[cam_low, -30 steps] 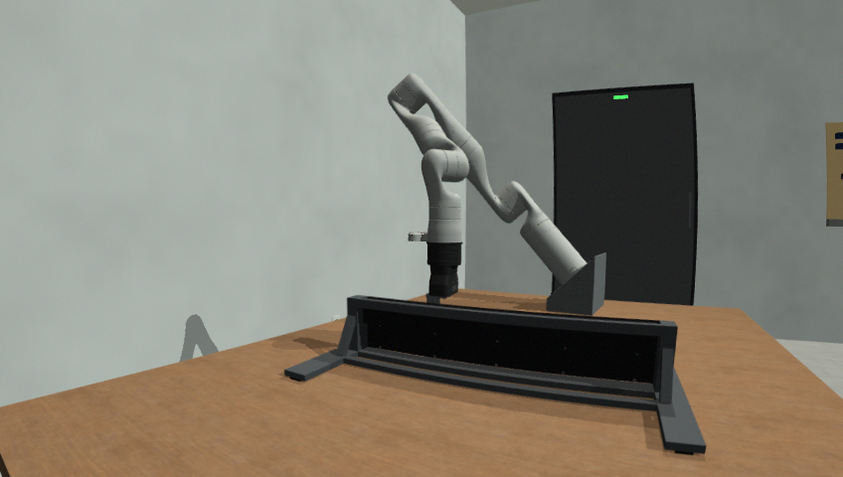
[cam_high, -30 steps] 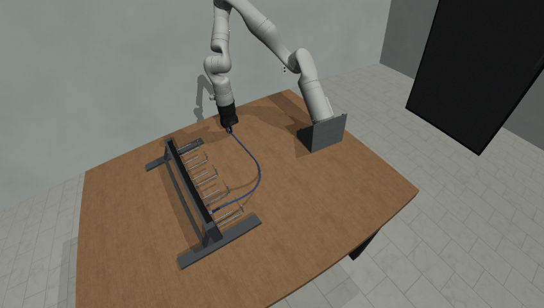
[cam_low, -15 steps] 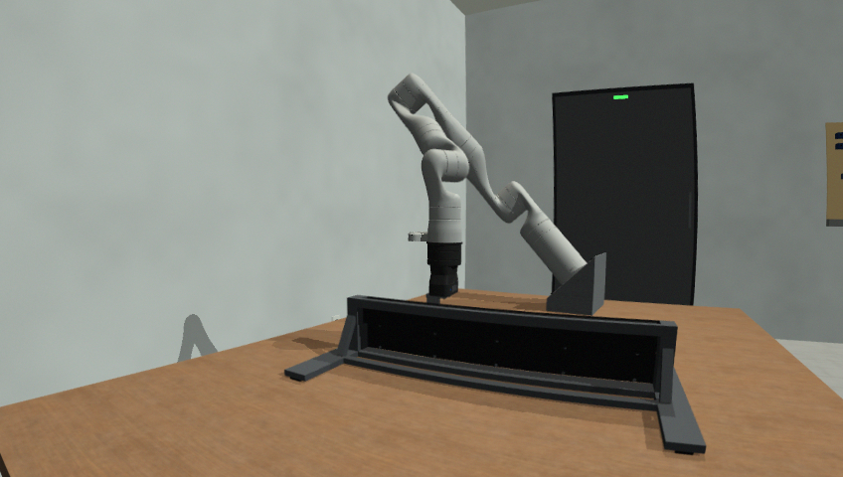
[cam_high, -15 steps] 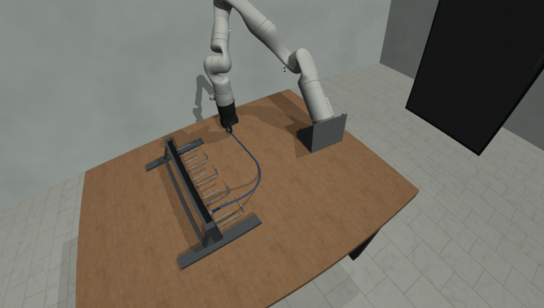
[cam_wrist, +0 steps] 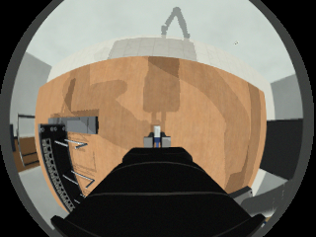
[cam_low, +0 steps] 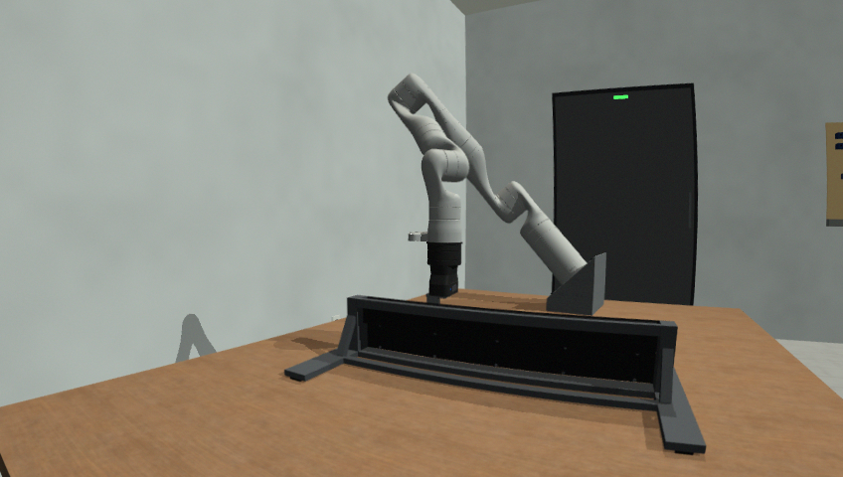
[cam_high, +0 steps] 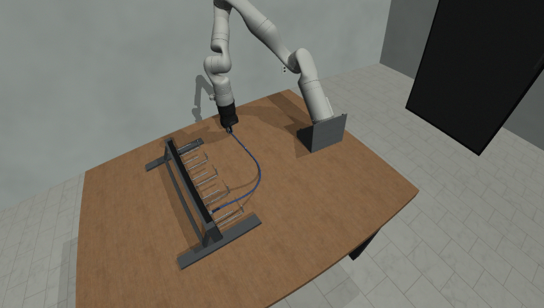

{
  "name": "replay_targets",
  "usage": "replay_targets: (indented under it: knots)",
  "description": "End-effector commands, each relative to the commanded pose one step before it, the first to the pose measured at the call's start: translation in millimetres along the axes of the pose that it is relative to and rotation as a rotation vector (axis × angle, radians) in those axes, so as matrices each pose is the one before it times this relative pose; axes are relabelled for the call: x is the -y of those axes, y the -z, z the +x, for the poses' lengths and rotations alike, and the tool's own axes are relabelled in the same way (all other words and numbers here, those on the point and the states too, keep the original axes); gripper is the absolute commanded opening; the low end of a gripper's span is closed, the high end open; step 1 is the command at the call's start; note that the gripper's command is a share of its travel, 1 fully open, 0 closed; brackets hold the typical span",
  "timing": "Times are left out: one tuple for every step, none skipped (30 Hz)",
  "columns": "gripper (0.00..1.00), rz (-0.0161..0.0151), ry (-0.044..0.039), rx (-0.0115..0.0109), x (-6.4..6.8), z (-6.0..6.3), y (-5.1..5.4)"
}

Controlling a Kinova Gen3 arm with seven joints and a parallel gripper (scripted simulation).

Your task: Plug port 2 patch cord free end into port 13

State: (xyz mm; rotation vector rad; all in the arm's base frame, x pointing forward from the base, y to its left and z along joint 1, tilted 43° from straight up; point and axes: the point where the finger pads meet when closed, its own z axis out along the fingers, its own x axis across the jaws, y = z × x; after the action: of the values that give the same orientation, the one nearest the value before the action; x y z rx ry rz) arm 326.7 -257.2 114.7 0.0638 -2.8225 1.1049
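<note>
I am holding the plug between the closed fingertips of my gripper, and its pale nose is showing toward 12 o'clock in the wrist view. I cannot tell which way the latch is facing. My wrist is pointing down over the table, well apart from the rack.

From my fingers the blue cord is leaving toward 5 o'clock in the top view, bowing out and curving back to the panel at its near end, between 6 and 7 o'clock from me. The panel is standing at 8 to 9 o'clock in the wrist view; port 13, about mid-panel, should be lying near 7 o'clock from above, though I am not reading its number.

I am judging this as the carry and alignment step. Done well, it is keeping slack in the cord, turning the nose square to the panel with the latch up, and passing clear of the wire guides. The push should then be going straight and evenly through any halfway stall, since a skewed or hard shove could be sliding or tipping the unfastened rack. Only after latching should I be opening and backing straight off.

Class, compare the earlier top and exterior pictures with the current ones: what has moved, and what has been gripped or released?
Nothing has visibly changed. The arm, the blue patch cord and the rack lie as before, and the hand still holds the cord's free end.
</note>
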Motion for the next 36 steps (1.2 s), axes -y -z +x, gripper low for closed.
replay_targets:
  knots:
    - [0.00, -0.00007, 0.00010, 0.00206, -0.10, -0.68, 1.12]
    - [0.00, 0.00001, 0.00000, 0.00000, 0.00, 0.00, 0.36]
    - [0.00, 0.00001, 0.00000, 0.00000, 0.00, 0.00, 0.44]
    - [0.00, 0.00000, 0.00000, 0.00000, 0.00, 0.00, 0.53]
    - [0.00, 0.00000, 0.00000, 0.00000, 0.00, 0.00, 0.63]
    - [0.00, 0.00000, 0.00000, 0.00000, 0.00, 0.00, 0.00]
    - [0.00, 0.00000, 0.00000, 0.00000, 0.00, 0.00, 0.00]
    - [0.00, -0.00001, 0.00000, 0.00000, 0.00, 0.00, 0.72]
    - [0.00, -0.00001, 0.00001, -0.00001, 0.00, 0.01, 0.82]
    - [0.00, -0.00001, 0.00001, -0.00001, 0.00, 0.00, 0.92]
    - [0.00, 0.00002, -0.00001, 0.00001, 0.01, -0.01, 1.03]
    - [0.00, 0.00001, -0.00001, 0.00000, 0.00, 0.00, 1.13]
    - [0.00, -0.00001, 0.00000, 0.00000, 0.00, 0.00, 1.22]
    - [0.00, -0.00003, 0.00002, -0.00001, -0.01, 0.01, 1.31]
    - [0.00, 0.00003, -0.00001, 0.00001, 0.01, -0.01, 1.39]
    - [0.00, 0.00001, 0.00000, 0.00000, 0.00, 0.00, 1.47]
    - [0.00, -0.00002, 0.00001, -0.00001, -0.01, 0.01, 1.55]
    - [0.00, 0.00001, 0.00000, 0.00000, 0.00, 0.00, 1.61]
    - [0.00, 0.00001, -0.00001, 0.00001, 0.00, -0.01, 1.67]
    - [0.00, -0.00002, 0.00001, -0.00001, -0.01, 0.01, 1.73]
    - [0.00, 0.00001, 0.00000, 0.00000, 0.00, 0.00, 1.77]
    - [0.00, 0.00001, -0.00001, 0.00000, 0.00, 0.00, 1.81]
    - [0.00, 0.00000, 0.00000, 0.00000, 0.00, 0.00, 0.00]
    - [0.00, 0.00000, 0.00000, 0.00000, 0.00, 0.00, 0.00]
    - [0.00, -0.00003, 0.00002, -0.00001, -0.01, 0.01, 1.84]
    - [0.00, 0.00002, -0.00001, 0.00001, 0.01, -0.01, 1.86]
    - [0.00, 0.00000, 0.00000, 0.00000, 0.00, 0.00, 1.87]
    - [0.00, -0.00002, 0.00001, -0.00001, -0.01, 0.01, 1.88]
    - [0.00, 0.00002, -0.00001, 0.00001, 0.01, -0.01, 1.87]
    - [0.00, -0.00001, 0.00001, -0.00001, 0.00, 0.01, 1.86]
    - [0.00, 0.00000, 0.00000, 0.00000, 0.00, 0.00, 1.84]
    - [0.00, 0.00001, -0.00001, 0.00001, 0.00, -0.01, 1.81]
    - [0.00, -0.00002, 0.00001, -0.00001, -0.01, 0.01, 1.78]
    - [0.00, 0.00001, -0.00001, 0.00001, 0.00, -0.01, 1.73]
    - [0.00, 0.00001, 0.00000, 0.00000, 0.00, 0.00, 1.68]
    - [0.00, -0.00002, 0.00001, -0.00001, -0.01, 0.01, 1.63]
